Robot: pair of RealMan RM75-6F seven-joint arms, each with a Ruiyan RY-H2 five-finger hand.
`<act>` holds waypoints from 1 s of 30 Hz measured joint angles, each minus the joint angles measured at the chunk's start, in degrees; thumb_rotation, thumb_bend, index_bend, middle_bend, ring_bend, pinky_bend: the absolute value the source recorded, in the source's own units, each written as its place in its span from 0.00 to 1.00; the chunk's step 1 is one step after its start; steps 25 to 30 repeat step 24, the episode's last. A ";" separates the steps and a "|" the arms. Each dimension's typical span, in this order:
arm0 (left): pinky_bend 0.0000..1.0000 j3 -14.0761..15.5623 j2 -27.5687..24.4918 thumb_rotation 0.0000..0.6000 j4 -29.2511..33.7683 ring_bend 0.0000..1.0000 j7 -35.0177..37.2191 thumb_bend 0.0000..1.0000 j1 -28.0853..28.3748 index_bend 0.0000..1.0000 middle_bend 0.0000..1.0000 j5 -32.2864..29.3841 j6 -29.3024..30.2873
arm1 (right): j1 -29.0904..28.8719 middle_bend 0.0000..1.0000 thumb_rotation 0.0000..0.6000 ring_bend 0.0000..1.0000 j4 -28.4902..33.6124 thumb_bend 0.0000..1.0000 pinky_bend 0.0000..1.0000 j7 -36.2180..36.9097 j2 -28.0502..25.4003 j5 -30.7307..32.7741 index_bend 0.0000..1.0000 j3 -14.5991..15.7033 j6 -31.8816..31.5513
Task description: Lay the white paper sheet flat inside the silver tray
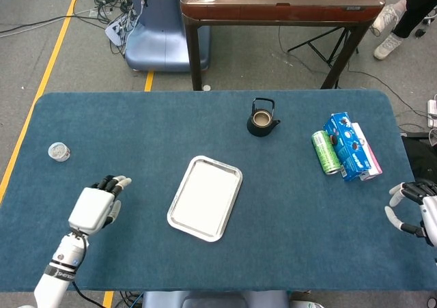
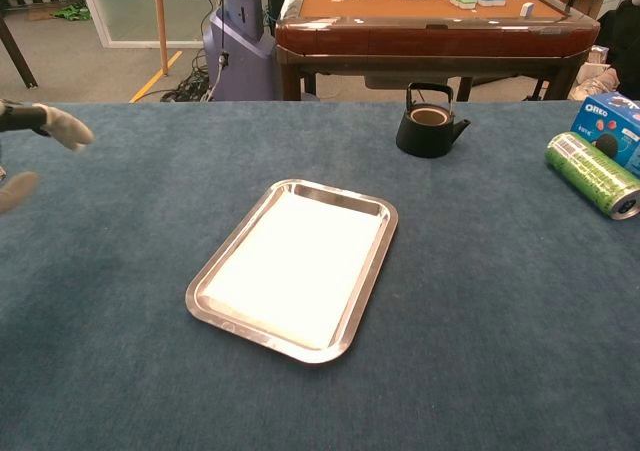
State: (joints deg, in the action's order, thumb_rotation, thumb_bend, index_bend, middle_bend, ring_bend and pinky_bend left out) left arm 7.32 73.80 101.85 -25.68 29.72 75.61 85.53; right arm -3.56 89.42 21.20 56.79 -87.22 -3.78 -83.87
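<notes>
Lying flat within the silver tray (image 2: 368, 287), the white paper sheet (image 2: 295, 266) covers nearly the whole floor of the tray; its edges appear to sit inside the raised rim on all sides. By this evidence the task looks complete or very close to it.

Left hand (image 1: 93, 205): over the blue table (image 1: 136, 130), well apart from the tray on its left side, fingers (image 1: 115, 182) extended and slightly apart, holding nothing. In the chest view only a couple of fingertips (image 2: 62, 126) show at the frame's left edge.

Right hand (image 1: 414, 207): at the far right table edge, fingers spread and curved, nothing in them.

Bystanding items: black teapot (image 2: 430, 122) behind the tray; green can (image 2: 592, 175) and blue box (image 1: 351, 146) together at the right, with a pink-edged box just beside them; small round container (image 1: 59, 151) at the far left.

Risks, as judged:
- A light sheet may lift or slide if a hand sweeps low over the tray, from draught or a brushing finger.
- A knock on the tray rim would shift tray and sheet together and could ride one paper edge up the wall.
- The near corner cannot be confirmed as fully seated; any curl there may spring upward.
</notes>
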 measured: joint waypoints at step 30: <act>0.36 -2.22 -2.22 1.00 -7.57 0.17 10.89 0.50 -15.03 0.31 0.25 7.13 7.63 | -1.61 0.43 1.00 0.30 1.32 0.33 0.16 -8.04 2.31 0.83 0.57 0.99 3.49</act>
